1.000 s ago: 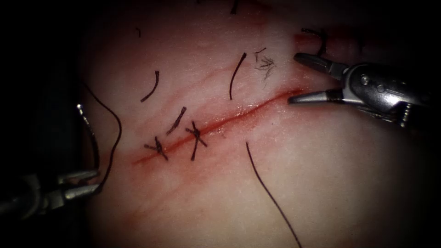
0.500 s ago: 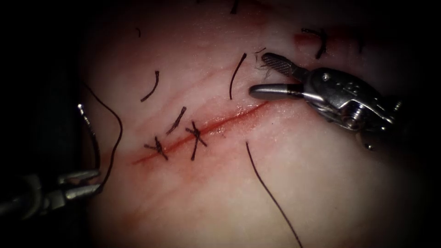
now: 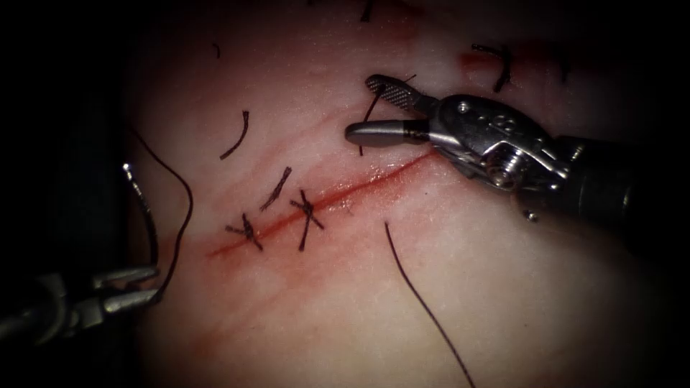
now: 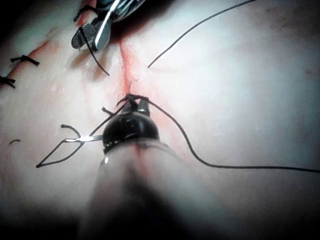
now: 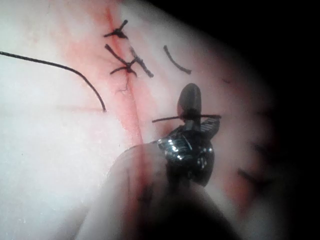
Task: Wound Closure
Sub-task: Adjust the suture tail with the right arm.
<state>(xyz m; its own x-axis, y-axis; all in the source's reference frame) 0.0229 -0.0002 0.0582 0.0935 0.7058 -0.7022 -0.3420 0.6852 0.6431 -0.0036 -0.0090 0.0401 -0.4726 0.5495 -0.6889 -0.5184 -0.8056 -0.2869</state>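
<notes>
Tissue (image 3: 503,287) with an oblique cut (image 3: 359,188), seen from the endoscope. Two knotted stitches (image 3: 248,231) (image 3: 307,213) cross the left part of the cut; the right part lies unstitched, lined with red fluid (image 3: 388,176).

The left pincer (image 3: 153,282) sits beyond the left end of the cut, at the dark edge of the tissue. It is clamped on the needle (image 3: 147,215) near its tip. The needle curves upward from the pincer with its trailing end free; it is not in the tissue. The thread (image 3: 183,208) runs up from the pincer in an arc just right of the needle. In the left wrist view the needle (image 4: 75,137) juts sideways from the tool's tip.

The right pincer (image 3: 359,106) lies over the tissue just above the unstitched right part of the cut. Its jaws stand apart and hold nothing. A cut end of thread (image 3: 370,111) lies between the two jaws; in the right wrist view this piece (image 5: 167,119) crosses the pincer.

Further loose pieces (image 3: 237,140) (image 3: 277,188) lie above the stitches. A long strand (image 3: 424,305) trails away below the cut.
</notes>
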